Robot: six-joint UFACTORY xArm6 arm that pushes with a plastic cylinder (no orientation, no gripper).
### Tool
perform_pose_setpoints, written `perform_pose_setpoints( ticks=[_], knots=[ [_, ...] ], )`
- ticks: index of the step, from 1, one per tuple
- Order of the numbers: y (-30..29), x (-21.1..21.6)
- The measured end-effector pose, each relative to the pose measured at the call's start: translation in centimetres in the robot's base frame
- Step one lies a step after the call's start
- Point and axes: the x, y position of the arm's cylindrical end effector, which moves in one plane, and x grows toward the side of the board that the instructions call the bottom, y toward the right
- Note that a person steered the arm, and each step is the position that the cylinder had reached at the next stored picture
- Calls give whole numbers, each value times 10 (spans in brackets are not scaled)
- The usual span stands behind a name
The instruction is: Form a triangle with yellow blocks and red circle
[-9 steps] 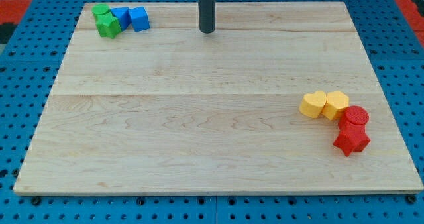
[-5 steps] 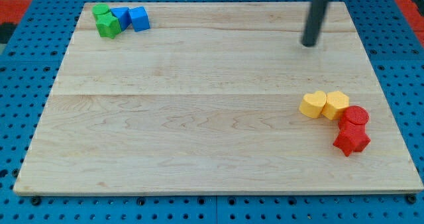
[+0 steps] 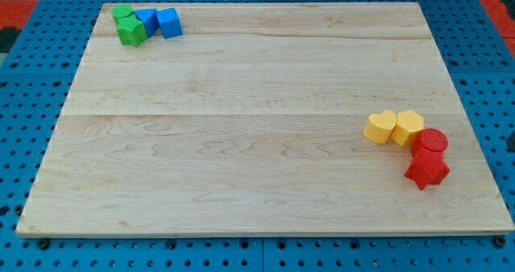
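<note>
Two yellow blocks sit side by side at the view's right: a yellow heart-shaped block (image 3: 380, 127) on the left, touching a yellow hexagon-like block (image 3: 408, 127). The red circle (image 3: 433, 141) touches the yellow hexagon-like block at its lower right. A red star-shaped block (image 3: 426, 170) lies just below the red circle, touching it. A bit of my tip shows at the view's right edge.
The wooden board (image 3: 241, 143) lies on a blue pegboard. At its top left corner are two green blocks (image 3: 127, 24) and two blue blocks (image 3: 158, 21), clustered together.
The rod moved from the top middle to the view's right, then on to the view's right edge, where a bit of it still shows. No block has moved.
</note>
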Motion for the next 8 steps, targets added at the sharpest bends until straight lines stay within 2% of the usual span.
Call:
perform_pose_setpoints(
  ticks=[1, 2, 3, 4, 5, 6, 8],
  knots=[
    [-41, 24],
    [-101, 23],
    [-133, 8],
    [-129, -2],
    [-108, 10],
    [-113, -9],
    [-183, -58]
  ],
)
